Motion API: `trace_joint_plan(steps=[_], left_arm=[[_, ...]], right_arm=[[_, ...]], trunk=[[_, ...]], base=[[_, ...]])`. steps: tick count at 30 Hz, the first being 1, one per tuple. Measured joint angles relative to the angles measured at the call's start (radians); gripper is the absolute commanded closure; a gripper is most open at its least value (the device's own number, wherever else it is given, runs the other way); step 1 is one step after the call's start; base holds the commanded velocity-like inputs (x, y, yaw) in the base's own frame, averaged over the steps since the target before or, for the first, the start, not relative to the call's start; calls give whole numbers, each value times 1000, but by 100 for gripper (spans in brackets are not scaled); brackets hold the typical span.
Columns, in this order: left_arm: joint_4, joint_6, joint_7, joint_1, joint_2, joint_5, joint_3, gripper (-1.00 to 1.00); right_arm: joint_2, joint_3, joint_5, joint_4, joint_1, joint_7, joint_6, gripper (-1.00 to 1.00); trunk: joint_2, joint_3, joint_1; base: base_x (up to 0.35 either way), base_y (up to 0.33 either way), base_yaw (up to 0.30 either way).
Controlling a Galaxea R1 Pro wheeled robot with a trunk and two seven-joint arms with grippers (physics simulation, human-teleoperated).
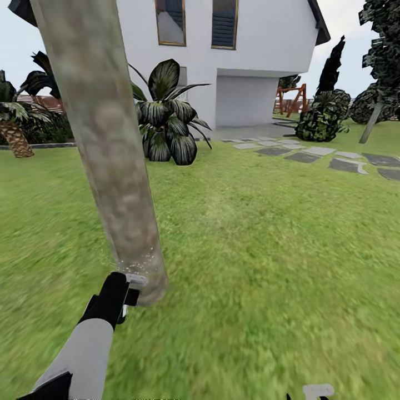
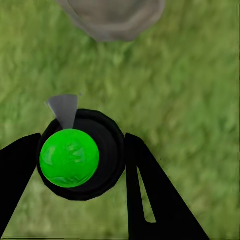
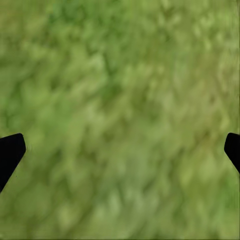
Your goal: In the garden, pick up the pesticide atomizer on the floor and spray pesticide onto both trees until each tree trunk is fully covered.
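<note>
My left tool (image 2: 82, 165) is clamped on the atomizer (image 2: 80, 155), held upright, nozzle aimed at the trunk (image 1: 105, 144) base just ahead. Right tool (image 3: 120, 150) spread apart over grass (image 3: 120, 75), idle.

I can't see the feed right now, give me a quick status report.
Left gripper shut on atomizer, nozzle aimed at tree trunk base, spray specks visible there. Right gripper open over grass. Nothing in the way.
</note>
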Motion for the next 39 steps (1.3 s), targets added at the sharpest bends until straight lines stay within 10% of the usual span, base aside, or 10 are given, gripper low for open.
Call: trace_joint_plan(steps=[16, 23, 39], left_arm=[[0, 37, 1, -119, -7, -11, -8, 100], [0, 73, 1, -109, -7, -5, -168, 100], [0, 77, -1, -107, -4, -1, -171, 100]], right_arm=[[-9, 0, 0, -2, 0, 0, -2, -100], [-8, 0, 0, -2, 0, 0, -1, -100], [-8, 0, 0, -2, 0, -1, 0, -100]], trunk=[[0, 0, 0], [0, 0, 0], [0, 0, 0]], base=[[0, 0, 86], [115, -55, 0], [117, -222, 0]])
